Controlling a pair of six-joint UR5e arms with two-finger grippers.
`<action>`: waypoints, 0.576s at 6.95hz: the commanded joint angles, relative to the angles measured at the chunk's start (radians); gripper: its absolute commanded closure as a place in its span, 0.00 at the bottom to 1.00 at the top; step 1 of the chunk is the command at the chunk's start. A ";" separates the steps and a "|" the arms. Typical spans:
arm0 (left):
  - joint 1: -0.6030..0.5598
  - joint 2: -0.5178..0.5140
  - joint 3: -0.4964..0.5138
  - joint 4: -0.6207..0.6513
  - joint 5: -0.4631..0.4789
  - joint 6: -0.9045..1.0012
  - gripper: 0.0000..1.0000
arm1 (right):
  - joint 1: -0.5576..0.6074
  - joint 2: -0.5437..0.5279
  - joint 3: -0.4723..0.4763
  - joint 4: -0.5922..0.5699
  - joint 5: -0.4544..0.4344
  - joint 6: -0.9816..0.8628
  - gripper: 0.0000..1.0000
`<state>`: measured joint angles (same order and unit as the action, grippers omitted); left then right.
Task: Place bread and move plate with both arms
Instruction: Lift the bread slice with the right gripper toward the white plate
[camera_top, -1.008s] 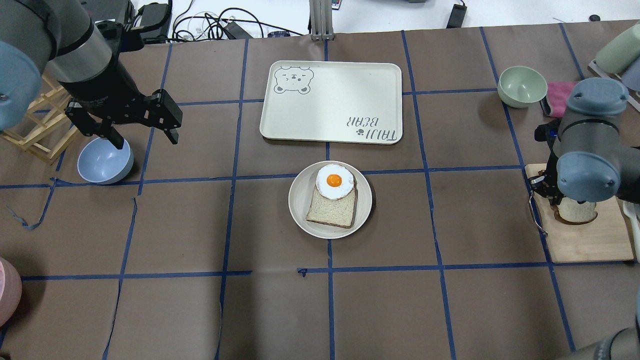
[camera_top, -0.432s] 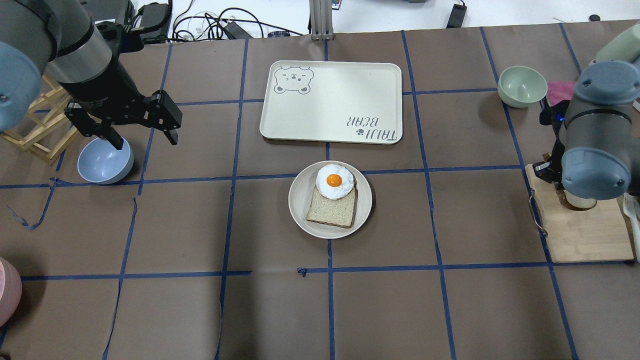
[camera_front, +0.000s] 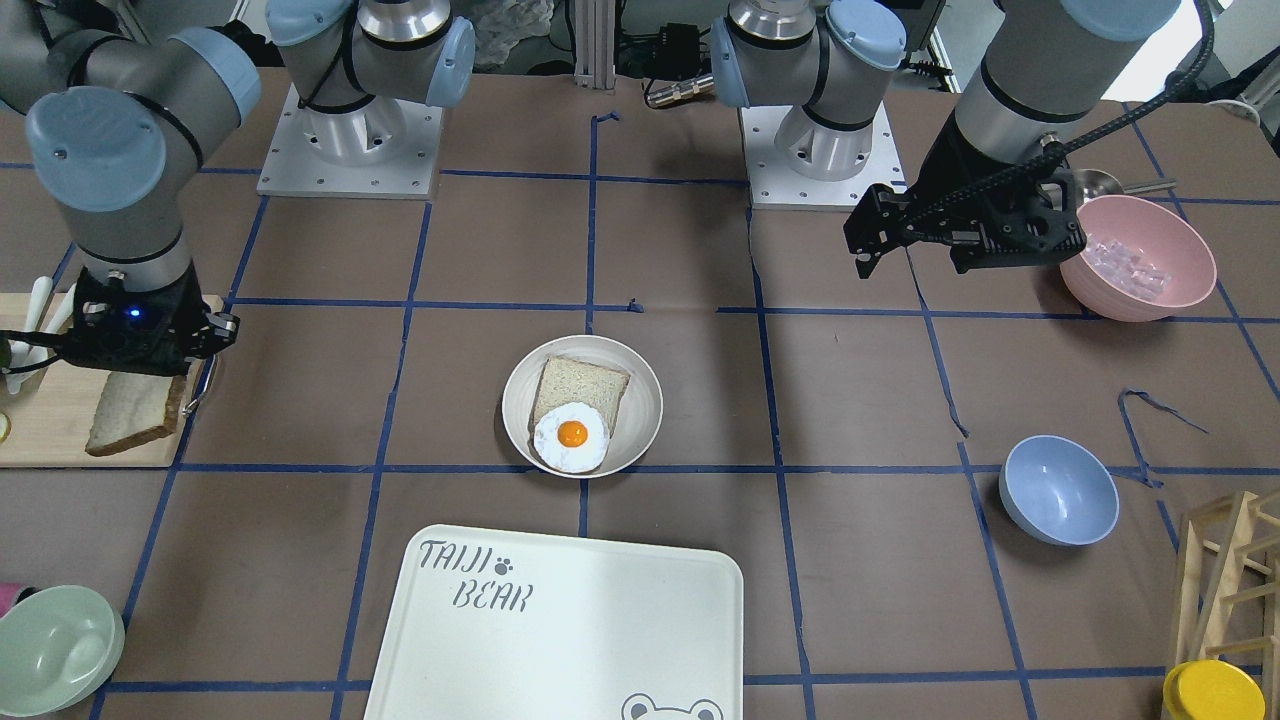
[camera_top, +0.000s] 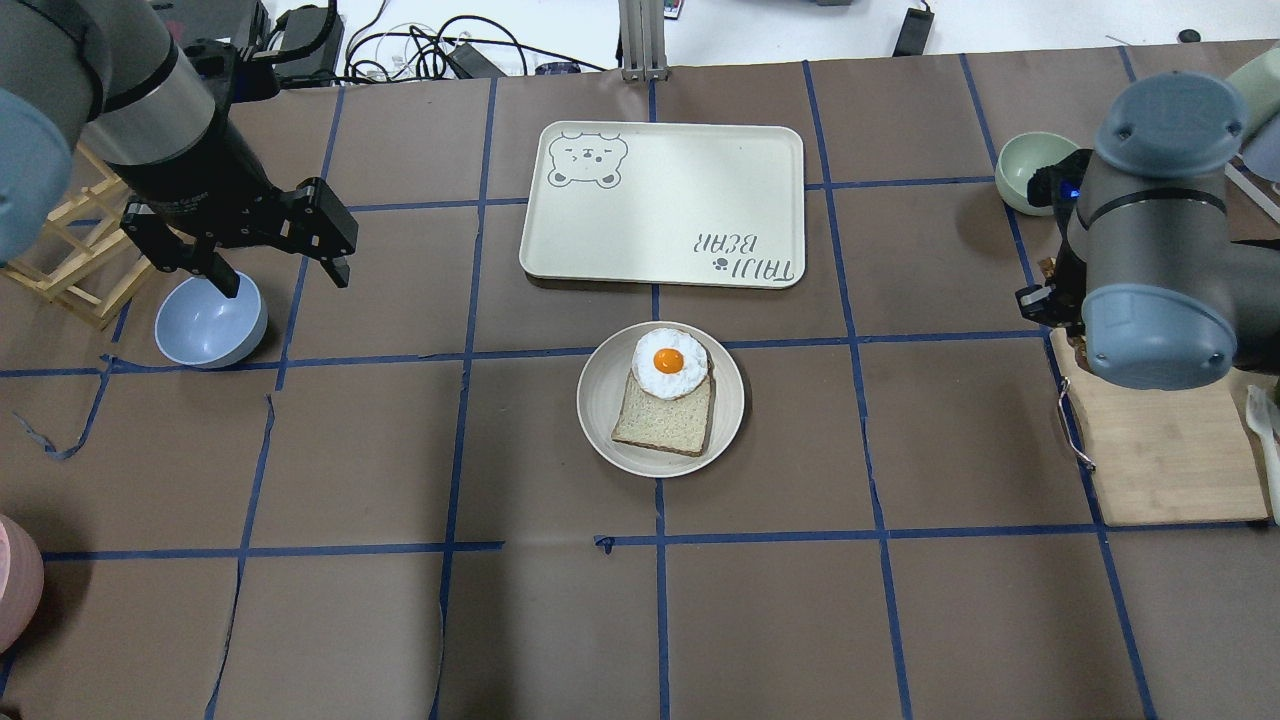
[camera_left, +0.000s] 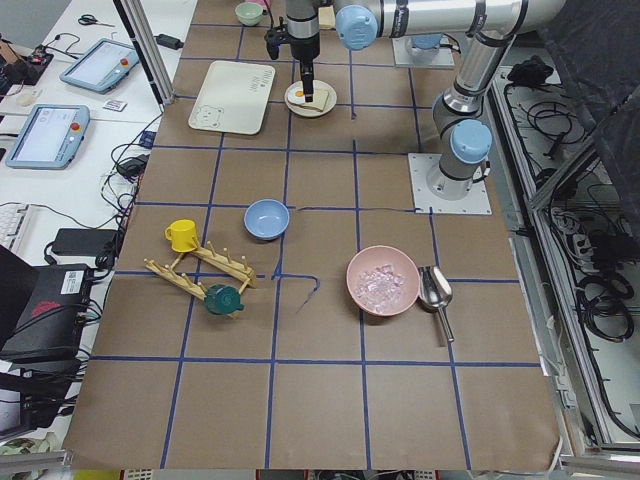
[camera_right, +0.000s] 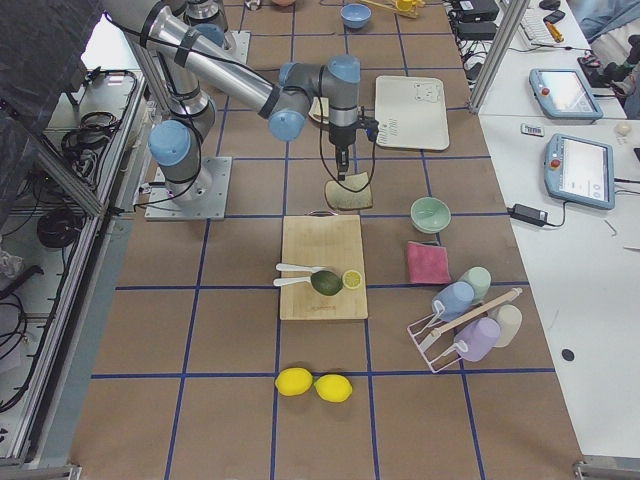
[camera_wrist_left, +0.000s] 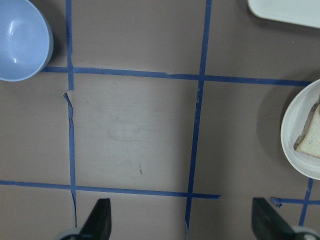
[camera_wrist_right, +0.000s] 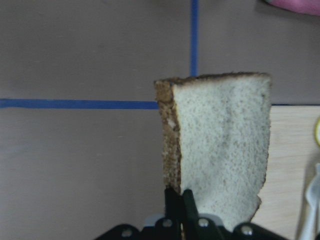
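The bread (camera_front: 133, 412), a pale slice with a dark crust, hangs on edge from my right gripper (camera_front: 138, 365), lifted just above the end of a wooden cutting board (camera_front: 50, 425). In the right wrist view the shut fingers (camera_wrist_right: 174, 200) pinch the slice's (camera_wrist_right: 220, 150) lower edge. The arm hides the bread in the overhead view. The off-white plate (camera_top: 600, 420) sits mid-table with an egg-topped slice (camera_top: 668, 400) on it. My left gripper (camera_top: 285, 280) is open and empty, hovering beside the blue bowl (camera_top: 208, 322), well left of the plate (camera_wrist_left: 295, 120).
The white TAIJI BEAR tray (camera_top: 662, 205) lies beyond the plate. A green bowl (camera_top: 1022, 168) stands by the right arm, a pink bowl (camera_front: 1137, 258) and a wooden rack (camera_top: 70, 260) on the left side. A spoon and a lime half lie on the board (camera_right: 320, 268).
My right arm has risen and moved away from the board's middle toward its far left end, lifting the bread off the board. My left gripper has barely shifted.
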<state>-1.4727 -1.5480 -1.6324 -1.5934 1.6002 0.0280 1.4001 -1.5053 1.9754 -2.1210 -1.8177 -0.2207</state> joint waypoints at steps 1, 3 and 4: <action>0.002 0.000 -0.003 0.001 0.003 0.001 0.00 | 0.239 0.057 -0.273 0.336 0.154 0.373 1.00; 0.002 0.002 -0.003 0.003 0.003 0.001 0.00 | 0.499 0.259 -0.488 0.335 0.170 0.737 1.00; 0.003 0.000 -0.003 0.004 0.003 0.003 0.00 | 0.573 0.320 -0.510 0.323 0.169 0.893 1.00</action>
<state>-1.4707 -1.5471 -1.6352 -1.5906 1.6030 0.0295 1.8620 -1.2751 1.5307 -1.7957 -1.6532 0.4651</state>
